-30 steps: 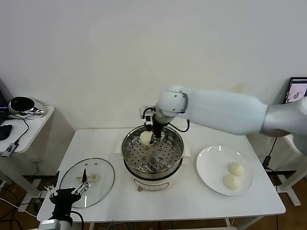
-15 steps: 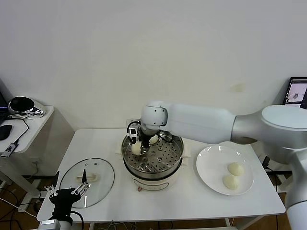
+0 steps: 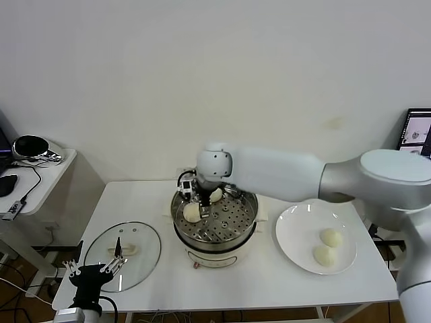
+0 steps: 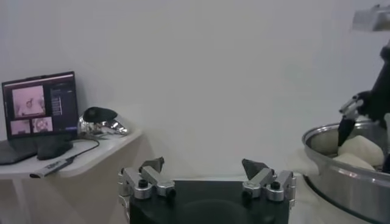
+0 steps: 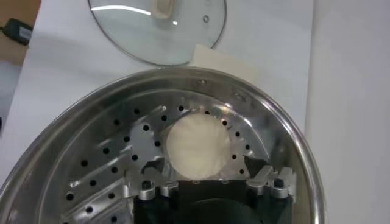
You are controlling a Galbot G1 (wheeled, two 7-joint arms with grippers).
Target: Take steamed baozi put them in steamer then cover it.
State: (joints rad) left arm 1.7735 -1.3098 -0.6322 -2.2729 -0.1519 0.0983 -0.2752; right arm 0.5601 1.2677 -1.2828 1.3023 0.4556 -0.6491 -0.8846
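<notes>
The steamer, a shiny steel pot with a perforated tray, stands mid-table on its white base. Two baozi lie in it, one at the left and one at the back. My right gripper hovers open just over the left one. In the right wrist view that baozi rests on the tray between the spread fingertips of the right gripper, touching neither. Two more baozi sit on the white plate. The glass lid lies flat on the table, left of the steamer. My left gripper waits open at the front left corner.
The left wrist view shows the left gripper empty, the steamer's rim farther off, and a side table with a laptop. The lid also appears beyond the pot in the right wrist view.
The right gripper carried a baozi from the back of the steamer to its left side, set it on the tray and opened, letting it go. The left arm stayed still.
</notes>
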